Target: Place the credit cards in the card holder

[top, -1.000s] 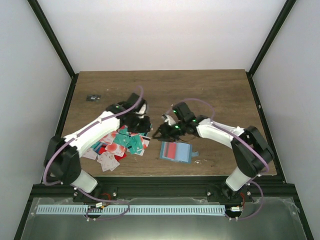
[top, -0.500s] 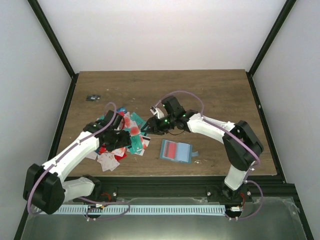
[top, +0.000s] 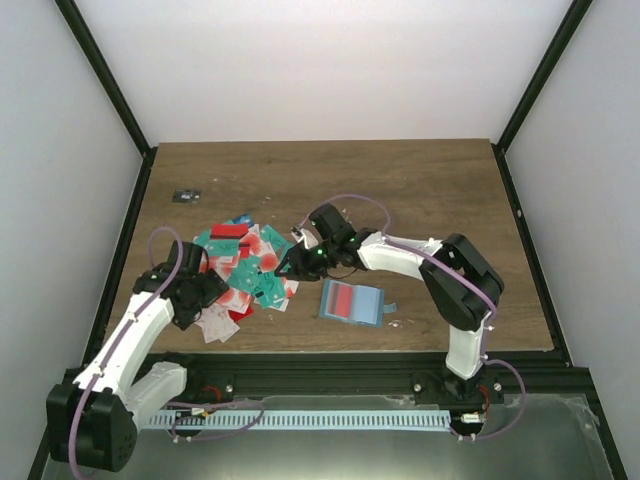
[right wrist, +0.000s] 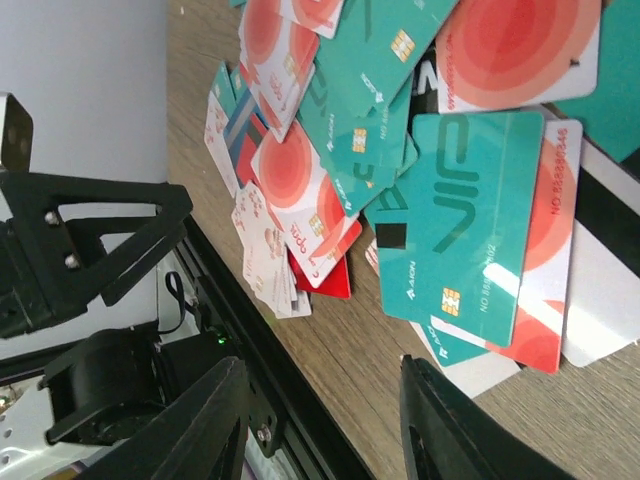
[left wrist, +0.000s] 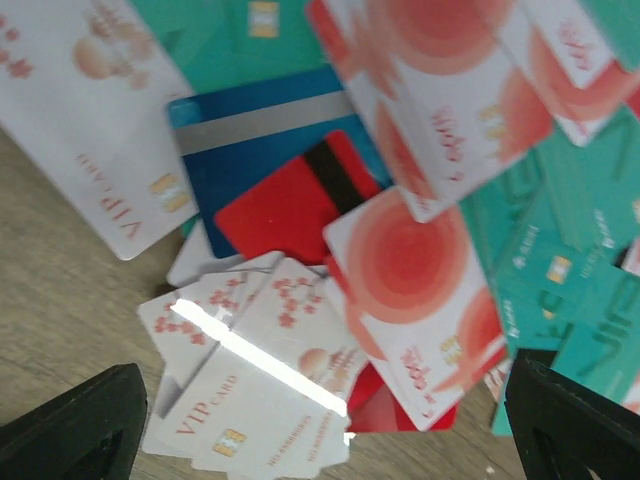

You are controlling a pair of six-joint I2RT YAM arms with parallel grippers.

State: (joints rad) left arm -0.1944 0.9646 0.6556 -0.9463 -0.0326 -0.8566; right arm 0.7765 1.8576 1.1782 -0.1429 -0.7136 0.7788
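Judging by their look, we take the credit cards [top: 245,265] to be light, stiff and slick. They are thin plastic that lies flat on the wood and gives a finger little edge to catch. They sit in a loose, overlapping heap on the left half of the table [top: 420,190]. The card holder [top: 352,302] lies open and apart from the heap, to its right and nearer the front edge. A red patch shows on its inner face, which we read as a card already in a pocket.

We would take hold of a card that overhangs its neighbours, pinching it across the short sides. The teal card [right wrist: 460,220] on top at the heap's fringe looks like a fair candidate. The fanned white cards [left wrist: 250,400] near the front have free corners too.

The left gripper [left wrist: 325,400] hangs over the front-left of the heap with its jaws wide apart and nothing between them. The right gripper [right wrist: 322,380] sits low at the heap's right side, jaws partly apart and also empty.

The crowding stands in the way, since closing on one card may drag or lift several. The two grippers are working the same heap from opposite sides. A small black object [top: 184,195] lies well apart at the far left.
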